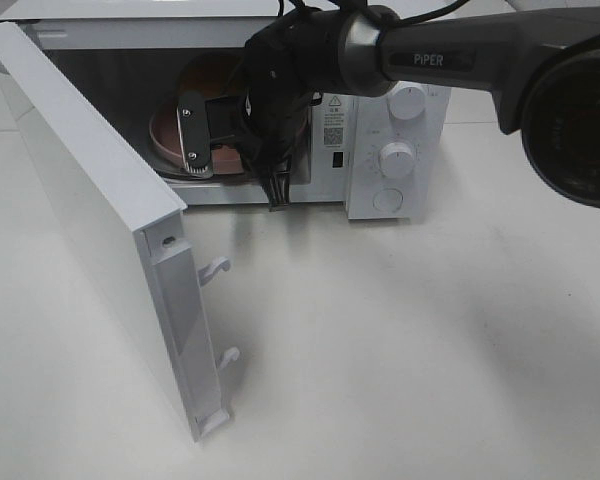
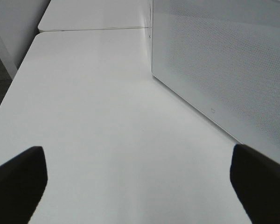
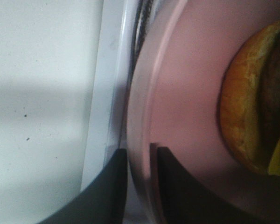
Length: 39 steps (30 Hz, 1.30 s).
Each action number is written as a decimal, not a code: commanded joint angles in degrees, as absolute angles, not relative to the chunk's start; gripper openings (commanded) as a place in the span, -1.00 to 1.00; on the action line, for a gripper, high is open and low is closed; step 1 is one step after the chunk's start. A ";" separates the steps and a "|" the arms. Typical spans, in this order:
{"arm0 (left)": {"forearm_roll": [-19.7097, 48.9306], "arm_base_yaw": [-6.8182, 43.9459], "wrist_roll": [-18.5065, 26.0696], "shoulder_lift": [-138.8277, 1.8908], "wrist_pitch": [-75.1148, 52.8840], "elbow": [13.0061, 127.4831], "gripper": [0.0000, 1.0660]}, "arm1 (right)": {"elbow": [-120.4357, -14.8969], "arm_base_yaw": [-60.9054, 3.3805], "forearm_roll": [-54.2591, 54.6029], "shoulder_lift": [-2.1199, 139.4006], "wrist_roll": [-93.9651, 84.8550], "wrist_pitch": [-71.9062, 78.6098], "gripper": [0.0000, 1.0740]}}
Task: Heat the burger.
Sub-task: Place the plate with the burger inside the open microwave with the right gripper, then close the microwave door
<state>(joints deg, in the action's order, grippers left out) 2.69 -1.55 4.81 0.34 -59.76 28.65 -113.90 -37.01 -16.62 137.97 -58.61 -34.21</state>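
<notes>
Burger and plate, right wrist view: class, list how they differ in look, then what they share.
The burger is golden-brown with a dark layer; the plate is plain pink. The burger looks mottled and layered; the plate is smooth. Both have curved edges, and the burger sits on the plate.

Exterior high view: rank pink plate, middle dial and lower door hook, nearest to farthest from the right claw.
1. Pink plate: inside microwave, rim at right claw.
2. Middle dial: right of the opening.
3. Lower door hook: open door's free edge, front left.
</notes>
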 commanded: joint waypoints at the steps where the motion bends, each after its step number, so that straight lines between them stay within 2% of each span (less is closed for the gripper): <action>1: 2.52 -1.60 4.64 1.38 -59.59 28.53 0.87 | -114.19 -36.73 -16.79 137.85 -57.07 -33.63 -0.29; 15: 2.52 -1.60 4.64 1.38 -59.59 28.53 0.87 | -114.19 -36.73 -16.62 137.74 -54.26 -33.46 -0.22; 21: 2.52 -1.60 4.64 1.38 -59.59 28.53 0.87 | -114.19 -36.78 -16.44 137.51 -54.03 -33.46 0.01; 25: 2.52 -1.60 4.64 1.38 -59.59 28.53 0.87 | -113.79 -36.84 -16.16 137.22 -53.74 -33.46 0.08; 39: 2.52 -1.60 4.64 1.38 -59.59 28.53 0.87 | -99.41 -36.84 -16.96 129.32 -54.60 -24.69 0.36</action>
